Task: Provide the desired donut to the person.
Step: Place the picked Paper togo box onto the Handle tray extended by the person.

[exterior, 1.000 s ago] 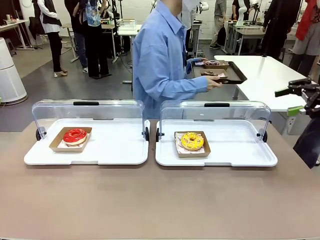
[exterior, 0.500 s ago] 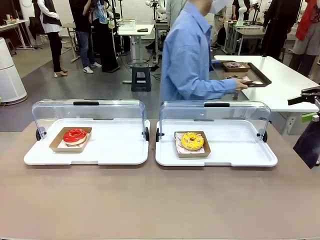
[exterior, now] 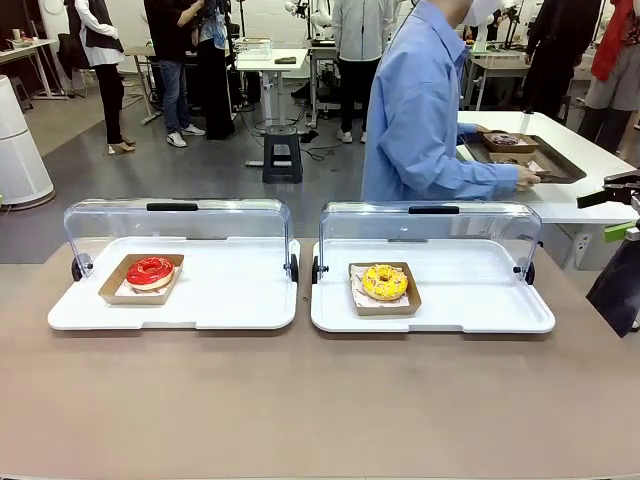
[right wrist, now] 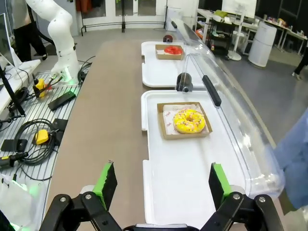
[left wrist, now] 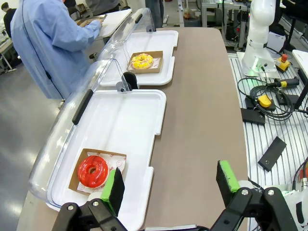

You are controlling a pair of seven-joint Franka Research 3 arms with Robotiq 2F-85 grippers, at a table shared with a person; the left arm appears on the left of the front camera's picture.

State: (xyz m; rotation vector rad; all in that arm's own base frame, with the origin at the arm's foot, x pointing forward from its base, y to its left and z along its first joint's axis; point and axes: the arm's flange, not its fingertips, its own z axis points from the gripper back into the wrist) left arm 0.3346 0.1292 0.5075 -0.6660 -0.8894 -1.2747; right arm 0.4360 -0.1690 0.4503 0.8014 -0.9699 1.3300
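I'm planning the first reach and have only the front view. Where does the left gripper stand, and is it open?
Observer: The left gripper is open, out of the front view, off past the left end of the tray that holds the red donut.
Operator: And the right gripper?
Observer: The right gripper is open too, off past the right end of the other tray, with the yellow donut ahead of its fingers.
Operator: Anything held?
Observer: No, both sets of jaws are empty.
Operator: Is the person pointing at a donut?
Observer: No. The person is turned aside toward the white table behind.
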